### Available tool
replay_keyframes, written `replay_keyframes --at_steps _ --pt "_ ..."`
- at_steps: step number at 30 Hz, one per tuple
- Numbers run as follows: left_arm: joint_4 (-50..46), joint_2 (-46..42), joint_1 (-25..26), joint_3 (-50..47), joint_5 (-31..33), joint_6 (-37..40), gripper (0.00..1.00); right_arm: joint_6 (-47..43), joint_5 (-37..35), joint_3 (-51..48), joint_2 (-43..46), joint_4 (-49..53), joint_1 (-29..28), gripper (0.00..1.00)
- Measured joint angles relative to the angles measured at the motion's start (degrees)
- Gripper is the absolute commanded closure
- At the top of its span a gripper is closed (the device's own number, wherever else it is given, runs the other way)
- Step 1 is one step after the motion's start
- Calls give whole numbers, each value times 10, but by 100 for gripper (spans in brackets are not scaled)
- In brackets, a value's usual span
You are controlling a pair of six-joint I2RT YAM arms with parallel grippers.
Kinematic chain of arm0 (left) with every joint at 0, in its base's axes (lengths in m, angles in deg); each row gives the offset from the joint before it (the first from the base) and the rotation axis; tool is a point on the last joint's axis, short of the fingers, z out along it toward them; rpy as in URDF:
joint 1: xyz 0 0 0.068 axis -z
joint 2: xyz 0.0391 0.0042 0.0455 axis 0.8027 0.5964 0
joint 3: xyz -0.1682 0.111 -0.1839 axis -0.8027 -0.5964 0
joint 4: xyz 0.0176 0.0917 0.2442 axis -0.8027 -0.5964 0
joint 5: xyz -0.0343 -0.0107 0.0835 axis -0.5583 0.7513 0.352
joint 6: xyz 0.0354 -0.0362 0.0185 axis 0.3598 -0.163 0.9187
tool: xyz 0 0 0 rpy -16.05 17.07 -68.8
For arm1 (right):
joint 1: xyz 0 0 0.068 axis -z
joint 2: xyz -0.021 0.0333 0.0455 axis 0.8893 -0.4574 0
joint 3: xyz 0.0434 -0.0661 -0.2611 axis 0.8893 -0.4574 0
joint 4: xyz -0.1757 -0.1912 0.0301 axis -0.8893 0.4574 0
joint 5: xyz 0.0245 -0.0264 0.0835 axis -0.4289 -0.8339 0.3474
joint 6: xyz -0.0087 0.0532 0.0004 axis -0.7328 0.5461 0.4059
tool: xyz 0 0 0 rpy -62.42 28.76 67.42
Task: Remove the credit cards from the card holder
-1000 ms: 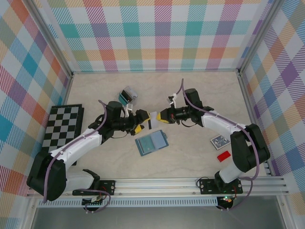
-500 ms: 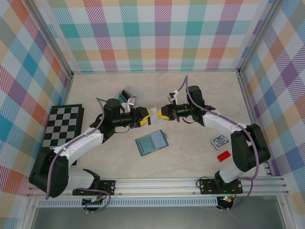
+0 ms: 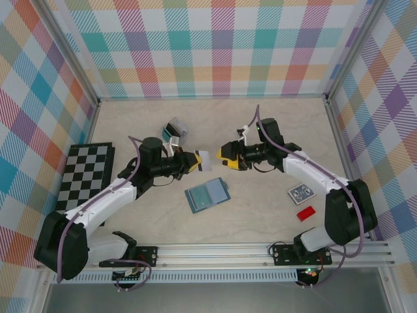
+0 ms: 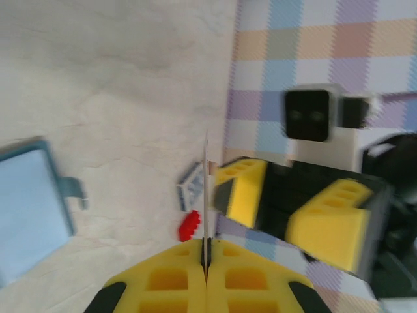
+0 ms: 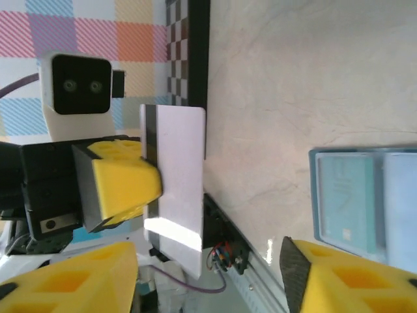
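The slate-teal card holder (image 3: 207, 194) lies open and flat on the table below both grippers, with a pale card showing in its panel; the left wrist view has it at the left edge (image 4: 29, 208) and the right wrist view at the right edge (image 5: 371, 195). My left gripper (image 3: 197, 160) is shut on a white credit card (image 3: 206, 160) with a black stripe, held in the air; it appears edge-on (image 4: 206, 189) between my yellow fingers (image 4: 206, 251). My right gripper (image 3: 223, 155) faces it a short way off, open (image 5: 208, 280), with the card (image 5: 179, 176) ahead of its fingers and untouched.
A small clear plastic box (image 3: 174, 129) sits behind the left arm. A folded checkerboard (image 3: 85, 173) lies at the far left. A blue-backed card deck (image 3: 300, 193) and a red piece (image 3: 305, 212) lie at the right, near the right arm.
Both grippers met at the white card half a second ago. The right gripper has since drawn back to the right, open, and the left gripper keeps the card.
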Motion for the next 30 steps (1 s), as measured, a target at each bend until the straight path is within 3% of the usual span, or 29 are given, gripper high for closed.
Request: replay_keyframes --at_steps 6,17,25,30 --pt "-237 -1 0 101 114 67 100 -81 -87 -1 67 97 0 0" --pt "-516 156 20 333 361 90 100 -174 -176 -32 115 173 0 0" --pt "-611 287 33 467 534 49 100 -179 -194 -46 115 184 0 0" --pt "-644 369 33 540 588 36 100 -179 -196 -46 115 189 0 0"
